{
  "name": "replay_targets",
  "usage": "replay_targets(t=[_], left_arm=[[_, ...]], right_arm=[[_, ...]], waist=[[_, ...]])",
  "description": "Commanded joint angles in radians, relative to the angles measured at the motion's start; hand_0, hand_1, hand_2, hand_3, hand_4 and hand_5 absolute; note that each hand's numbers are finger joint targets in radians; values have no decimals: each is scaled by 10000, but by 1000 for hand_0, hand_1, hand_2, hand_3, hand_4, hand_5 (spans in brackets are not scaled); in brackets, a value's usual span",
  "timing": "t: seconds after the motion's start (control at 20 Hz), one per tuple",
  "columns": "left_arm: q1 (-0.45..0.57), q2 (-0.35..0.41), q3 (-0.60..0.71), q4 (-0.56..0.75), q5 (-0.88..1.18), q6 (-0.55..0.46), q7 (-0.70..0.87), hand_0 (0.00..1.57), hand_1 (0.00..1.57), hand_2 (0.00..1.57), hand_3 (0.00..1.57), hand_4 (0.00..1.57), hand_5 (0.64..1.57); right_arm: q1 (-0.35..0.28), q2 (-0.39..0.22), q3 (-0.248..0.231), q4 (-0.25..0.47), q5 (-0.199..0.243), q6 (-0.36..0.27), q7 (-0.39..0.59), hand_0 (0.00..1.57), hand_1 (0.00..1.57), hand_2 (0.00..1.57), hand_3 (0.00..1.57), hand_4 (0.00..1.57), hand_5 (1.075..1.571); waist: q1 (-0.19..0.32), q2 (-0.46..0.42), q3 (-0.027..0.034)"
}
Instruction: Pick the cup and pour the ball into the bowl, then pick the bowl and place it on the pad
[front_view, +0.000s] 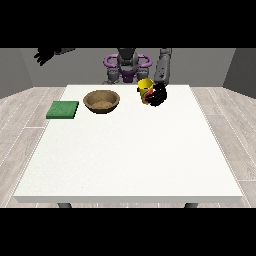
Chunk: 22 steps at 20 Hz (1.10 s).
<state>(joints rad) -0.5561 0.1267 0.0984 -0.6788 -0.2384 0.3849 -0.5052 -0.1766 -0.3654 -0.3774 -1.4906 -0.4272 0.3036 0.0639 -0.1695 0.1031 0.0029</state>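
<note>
Yellow plastic is what the cup looks to be made of, so it is probably light and stiff, with smooth walls that could slip. It is sitting toward one o'clock on the white bench, with a reddish patch showing low on its side; whether that is the ball I cannot tell. The robot hand at the view's right is pressing against the cup's three-o'clock side, its dark fingers appearing to wrap round the wall, so it seems to be gripping the cup. Holding mid-wall, below the rim, looks the sensible place, since that is leaving the mouth free for tipping.

At nine o'clock from the cup, well apart, the brown wooden bowl is resting; it is likely heavier and rigid, best taken by its rim. Further toward nine o'clock the green pad is lying flat near the bench edge. The robot hand at the view's left is hanging raised off the bench, fingers spread.
</note>
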Motion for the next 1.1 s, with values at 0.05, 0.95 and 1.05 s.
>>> replay_targets(t=[0.05,0.95,1.05], left_arm=[[-779,141,-1691,216,-2538,1915,1941,1337,1337,1571,1571,1408,1525],[-3851,-1258,-6547,1647,-8993,286,10099,1351,1351,1571,1571,1364,1563],[-4513,-1262,-6744,1949,-9659,-156,10280,1456,1456,1571,1571,1260,1557]], right_arm=[[-72,72,145,660,95,-75,287,0,0,0,250,634,1562],[-190,-263,-64,3658,579,908,-1010,0,0,0,127,691,1554],[-536,-474,-284,3677,297,798,-679,0,0,0,177,694,1556]], waist=[[10,-968,26],[434,-1904,-5],[483,-1883,-11]])
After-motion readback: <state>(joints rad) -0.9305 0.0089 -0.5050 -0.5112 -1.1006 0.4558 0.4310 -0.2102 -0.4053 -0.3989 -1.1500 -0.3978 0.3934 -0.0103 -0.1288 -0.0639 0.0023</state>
